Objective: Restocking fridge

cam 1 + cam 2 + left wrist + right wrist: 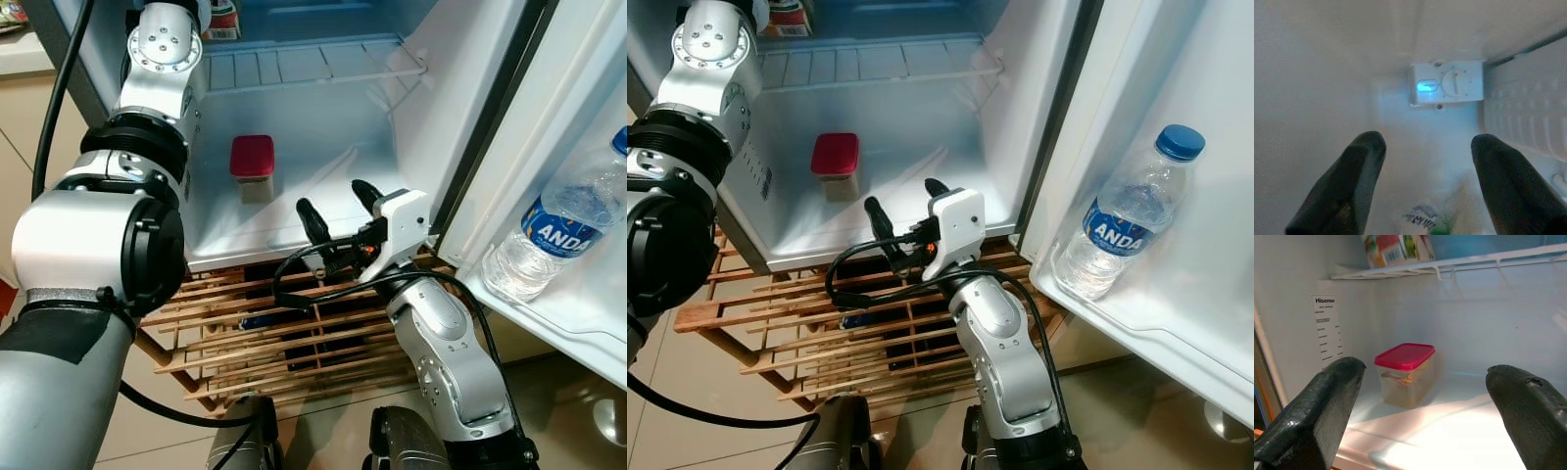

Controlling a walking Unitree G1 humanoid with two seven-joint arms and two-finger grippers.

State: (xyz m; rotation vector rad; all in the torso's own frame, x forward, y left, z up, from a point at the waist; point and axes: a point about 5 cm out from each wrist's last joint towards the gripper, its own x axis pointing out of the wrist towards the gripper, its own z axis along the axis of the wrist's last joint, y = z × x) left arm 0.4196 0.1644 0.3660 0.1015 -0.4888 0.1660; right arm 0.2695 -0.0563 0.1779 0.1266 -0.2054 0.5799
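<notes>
Fridge [323,127] open, door swung to robot's right; bottom compartment holds one red-lidded container [253,166] standing upright on the floor of the fridge, toward the back-left, close to both walls; a carton [1397,248] sits on the wire shelf [313,67] above it; a water bottle [1127,217] stands in the door rack [1136,328], leaning slightly against the door liner. Right gripper [339,210] hovers at the front lip of the bottom compartment, fingers spread wide, nothing between them, aimed at the container but well short of it. Left gripper [1425,186] is up inside the upper compartment, fingers wide apart and empty, facing the thermostat dial [1447,84] on the back wall; some packaging with a printed label lies just below the fingertips, too blurred to identify. Judgement: several items look already placed (container, carton, bottle), both pincers are free, so the stocking appears partly done; whether more goods wait outside cannot be told; a wooden slatted rack [265,328] under the fridge has something small and dark blue in it that cannot be made out
</notes>
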